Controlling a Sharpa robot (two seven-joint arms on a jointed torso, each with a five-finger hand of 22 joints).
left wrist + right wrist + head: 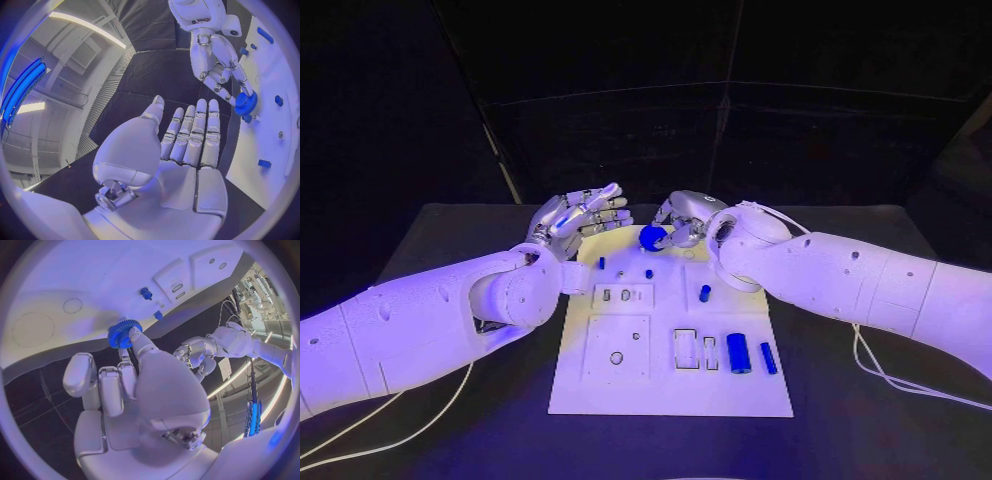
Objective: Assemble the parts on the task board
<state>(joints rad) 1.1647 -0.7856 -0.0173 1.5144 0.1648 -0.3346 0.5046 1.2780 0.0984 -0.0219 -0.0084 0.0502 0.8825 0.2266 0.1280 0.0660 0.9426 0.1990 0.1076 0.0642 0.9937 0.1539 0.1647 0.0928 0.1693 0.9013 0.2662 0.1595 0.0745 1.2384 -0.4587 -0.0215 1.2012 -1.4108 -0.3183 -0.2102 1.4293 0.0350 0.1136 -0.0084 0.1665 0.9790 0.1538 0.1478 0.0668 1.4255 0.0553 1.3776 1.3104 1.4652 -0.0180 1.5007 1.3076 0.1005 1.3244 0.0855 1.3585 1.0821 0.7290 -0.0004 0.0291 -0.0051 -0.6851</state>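
Gear (652, 237) sits pinched in my right hand (685, 220) over the board's (589, 385) far edge; left hand (581, 217) hangs empty, fingers (197, 131) spread. Next I seat it, probably on a peg nearby.

Two smooth white arms, left (416, 325) and right (877, 285); silver jointed left hand (578, 217), right hand (687, 218); thin pale cables (891, 375) trailing.
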